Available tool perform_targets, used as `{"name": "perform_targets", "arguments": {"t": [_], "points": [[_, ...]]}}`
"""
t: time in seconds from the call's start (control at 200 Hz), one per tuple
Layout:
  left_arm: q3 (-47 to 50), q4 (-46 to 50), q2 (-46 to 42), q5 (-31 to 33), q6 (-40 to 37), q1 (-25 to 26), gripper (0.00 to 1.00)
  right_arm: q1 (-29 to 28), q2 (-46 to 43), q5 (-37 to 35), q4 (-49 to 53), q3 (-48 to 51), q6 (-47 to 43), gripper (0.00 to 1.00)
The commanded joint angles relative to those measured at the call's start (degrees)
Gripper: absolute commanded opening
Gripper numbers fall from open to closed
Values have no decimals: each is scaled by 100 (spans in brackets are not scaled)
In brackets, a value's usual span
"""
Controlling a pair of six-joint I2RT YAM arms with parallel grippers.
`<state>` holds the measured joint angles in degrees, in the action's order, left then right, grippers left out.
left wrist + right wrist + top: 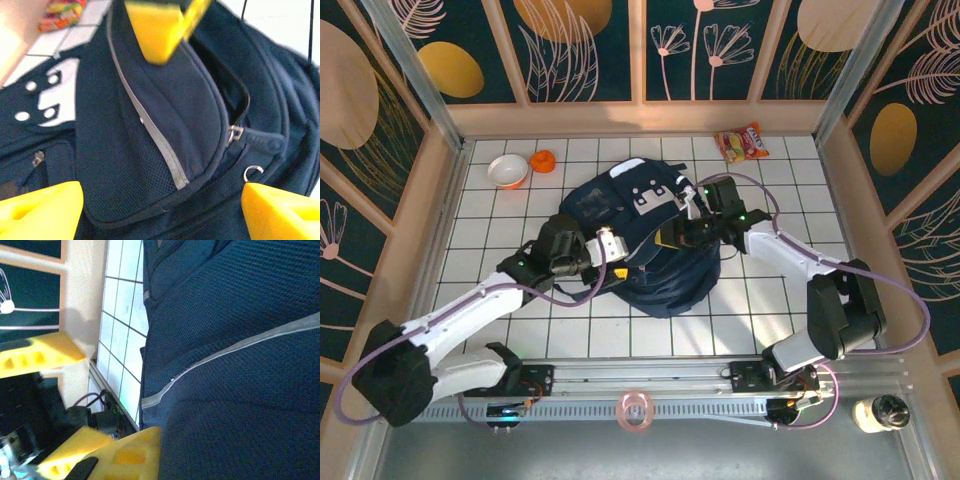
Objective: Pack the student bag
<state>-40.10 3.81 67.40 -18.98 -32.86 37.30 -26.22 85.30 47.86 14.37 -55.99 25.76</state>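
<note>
Nearest the lens: yellow fingertips (40, 212) of the left hand (160, 215), set wide apart, holding nothing. They sit low over the student bag (150, 150), on either side of a navy flap edged with a grey stripe.

Right hand (160, 35): fingers close together, pinched on the top edge of that flap where the stripe runs into them. Flap stands raised off the bag body. Zipper pull (235, 134) and small metal ring (253, 172) lie just right of the flap; the grey-white patch (55, 100) is to its left.

Top view:
- Bag lies flat mid-desk (740, 320) on white tiles, patch end toward the far wall.
- Left arm: upper link runs from its base out to an elbow at the near-left corner. Forearm angles forward and right, wrist at the bag's left edge.
- Right arm: elbow bent at the right side. Forearm reaches left and forward, wrist over the bag's right half, hand pointing at the bag's centre.
- The two hands face each other, near but apart.

Elsewhere: white bowl (507, 170) and orange object (543, 161) far left, snack packet (742, 143) far right, all off the bag.
</note>
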Motion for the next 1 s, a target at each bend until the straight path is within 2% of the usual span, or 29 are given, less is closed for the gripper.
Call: {"name": "perform_targets", "arguments": {"t": [0.0, 0.11, 0.17, 0.21, 0.26, 0.305, 0.345, 0.41, 0.47, 0.54, 0.676, 0.726, 0.781, 0.896, 0.996], "points": [[-205, -278, 324, -89, -592, 1, 82, 80, 105, 475, 426, -376, -550, 0], [-271, -527, 605, -339, -565, 0, 83, 146, 118, 579, 406, -531, -481, 0], [-254, -731, 755, -275, -538, -1, 78, 168, 110, 657, 389, -576, -440, 0], [-221, -897, 836, -198, -490, -2, 68, 181, 89, 672, 391, -597, -435, 0], [-227, -1056, 911, -156, -370, 1, 46, 220, 34, 633, 438, -609, -462, 0], [-280, -1093, 933, -228, -255, 1, 34, 282, -45, 477, 552, -616, -498, 0], [-345, -1078, 941, -390, -115, -2, 20, 356, -148, 211, 681, -630, -515, 9], [-465, -1038, 955, -729, 293, 1, 0, 449, -413, -411, 925, -615, -464, 30], [-540, -1030, 978, -996, 721, -2, 0, 439, -762, -1096, 1125, -598, -388, 45], [-582, -984, 987, -1169, 1045, -2, 0, 379, -1208, -1704, 1290, -517, -209, 50], [-623, -939, 951, -1234, 1367, 5, 0, -138, -2123, -3044, 1848, -424, 188, 51], [-684, -831, 966, -1247, 1370, 2, 0, -465, -2356, -3369, 1987, -362, 445, 51], [-774, -717, 1014, -1237, 1374, -3, 0, -879, -2491, -3423, 1951, -235, 762, 51], [-917, -575, 1116, -1309, 1378, -5, 0, -1822, -2282, -3779, 1849, -210, 1117, 50], [-955, -591, 1144, -1397, 1392, -3, 0, -2085, -1749, -4037, 1984, -415, 909, 51]]}}
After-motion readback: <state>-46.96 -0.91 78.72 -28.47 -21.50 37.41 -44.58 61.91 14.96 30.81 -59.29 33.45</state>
